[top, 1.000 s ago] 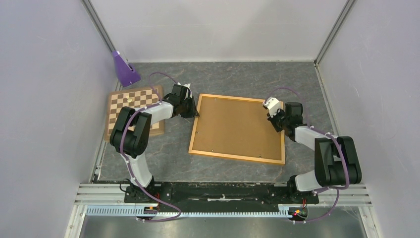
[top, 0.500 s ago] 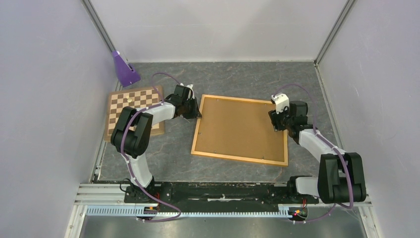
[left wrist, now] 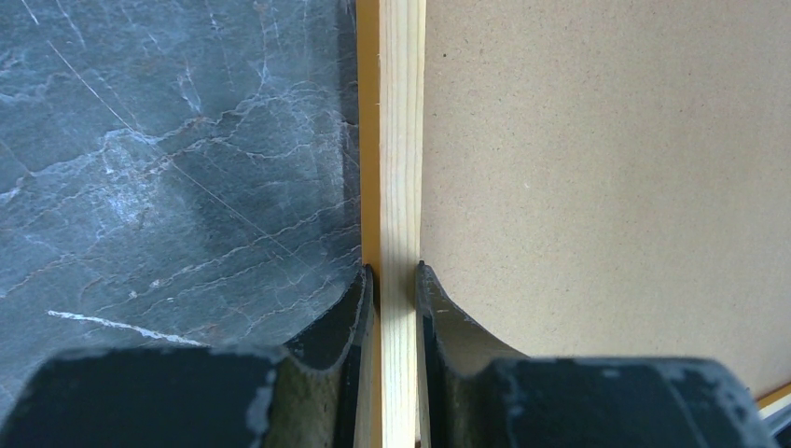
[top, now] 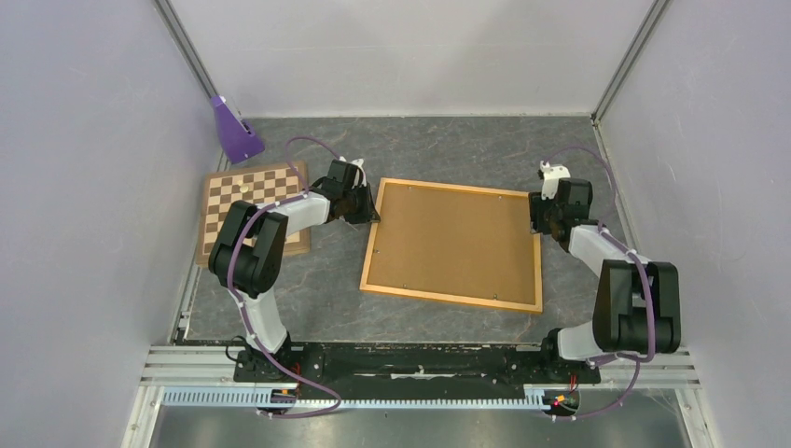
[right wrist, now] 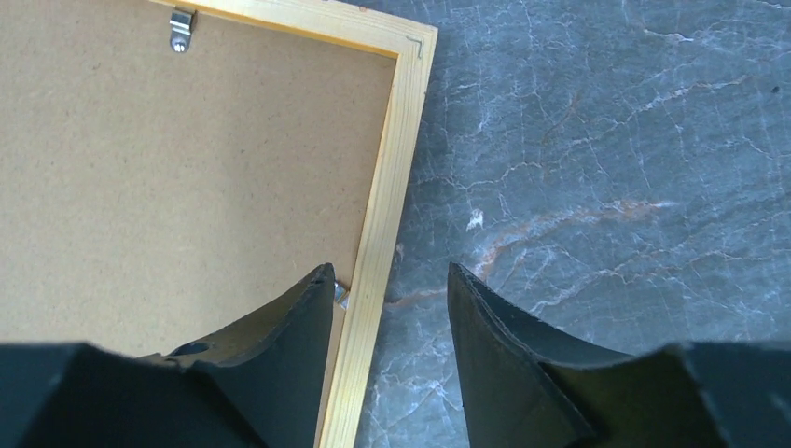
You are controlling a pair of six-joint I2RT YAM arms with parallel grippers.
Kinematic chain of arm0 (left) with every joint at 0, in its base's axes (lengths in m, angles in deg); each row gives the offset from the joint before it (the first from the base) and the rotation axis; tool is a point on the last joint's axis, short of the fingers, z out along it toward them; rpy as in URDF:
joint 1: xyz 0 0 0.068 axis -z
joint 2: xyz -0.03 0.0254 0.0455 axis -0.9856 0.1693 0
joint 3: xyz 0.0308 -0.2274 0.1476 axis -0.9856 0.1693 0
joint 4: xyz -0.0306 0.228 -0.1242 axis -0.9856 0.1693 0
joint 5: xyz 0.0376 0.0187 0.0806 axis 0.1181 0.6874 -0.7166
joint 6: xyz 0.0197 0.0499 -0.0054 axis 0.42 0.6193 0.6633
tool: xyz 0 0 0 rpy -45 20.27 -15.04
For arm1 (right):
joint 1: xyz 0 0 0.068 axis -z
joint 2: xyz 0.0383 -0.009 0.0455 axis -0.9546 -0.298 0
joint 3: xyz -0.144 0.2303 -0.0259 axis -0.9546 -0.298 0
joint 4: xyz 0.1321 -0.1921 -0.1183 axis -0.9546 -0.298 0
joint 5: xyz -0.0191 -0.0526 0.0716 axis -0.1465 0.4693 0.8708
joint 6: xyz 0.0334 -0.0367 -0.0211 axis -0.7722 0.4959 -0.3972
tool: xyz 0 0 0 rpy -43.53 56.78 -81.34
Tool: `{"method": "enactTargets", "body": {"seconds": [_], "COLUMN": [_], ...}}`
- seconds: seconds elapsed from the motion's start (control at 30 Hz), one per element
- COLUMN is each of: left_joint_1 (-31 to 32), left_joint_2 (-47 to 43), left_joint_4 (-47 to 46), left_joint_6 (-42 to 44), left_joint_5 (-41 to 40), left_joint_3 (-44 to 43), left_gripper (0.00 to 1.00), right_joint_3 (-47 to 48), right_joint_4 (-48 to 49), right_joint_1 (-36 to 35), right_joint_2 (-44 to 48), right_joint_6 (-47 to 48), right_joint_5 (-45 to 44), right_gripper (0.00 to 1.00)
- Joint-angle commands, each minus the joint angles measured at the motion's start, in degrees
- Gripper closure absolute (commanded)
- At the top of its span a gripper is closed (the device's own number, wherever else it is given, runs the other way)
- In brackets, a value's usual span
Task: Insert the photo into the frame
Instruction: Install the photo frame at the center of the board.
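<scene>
The frame (top: 453, 245) lies back-up on the table, brown fibreboard showing inside light orange rails. My left gripper (top: 371, 211) is shut on the frame's left rail (left wrist: 399, 140) near the far left corner; one finger (left wrist: 347, 322) is outside the rail, the other on the board side. My right gripper (top: 539, 217) is open and straddles the right rail (right wrist: 387, 196) near the far right corner, one finger (right wrist: 298, 317) over the backing, the other over the table. A small metal clip (right wrist: 180, 30) sits on the backing. The photo is not in view.
A brown-and-white chessboard (top: 252, 207) lies left of the frame, under my left arm. A purple stand (top: 234, 131) sits at the back left corner. Pale walls close in the dark marbled table (top: 438, 145) on three sides.
My right gripper has moved off the backing board to the right, out over the frame's right rail. The frame shifted slightly right. My left gripper stays shut on the left rail.
</scene>
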Motion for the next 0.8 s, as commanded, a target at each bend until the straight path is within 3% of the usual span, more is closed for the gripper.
{"method": "enactTargets", "body": {"seconds": [0.0, 0.17, 0.47, 0.63, 0.77], "left_joint_1": [1.14, 1.17, 1.16, 1.36, 3.31], "left_joint_2": [-0.15, -0.84, -6.08, -9.88, -12.55], "left_joint_4": [2.78, 3.54, 6.17, 10.68, 18.47], "left_joint_6": [0.12, 0.74, 5.92, 12.58, 23.74], "left_joint_5": [1.33, 1.39, 2.34, 4.0, 9.58], "left_joint_3": [1.44, 0.9, -3.06, -7.25, -11.64], "left_gripper": [0.96, 0.87, 0.36, 0.23, 0.21], "right_joint_3": [4.56, 6.24, 2.59, 1.58, 1.59], "right_joint_4": [1.74, 1.92, 1.04, -2.99, -7.09], "right_joint_1": [0.75, 2.28, 2.86, 3.99, 4.62], "right_joint_2": [-3.58, -6.48, 0.55, 4.05, 6.26], "right_joint_6": [-4.26, -5.33, 1.39, 2.46, 3.68], "right_joint_5": [-0.03, 2.07, 7.6, 9.43, 12.19], "right_gripper": [0.51, 0.55, 0.52, 0.51, 0.48]}}
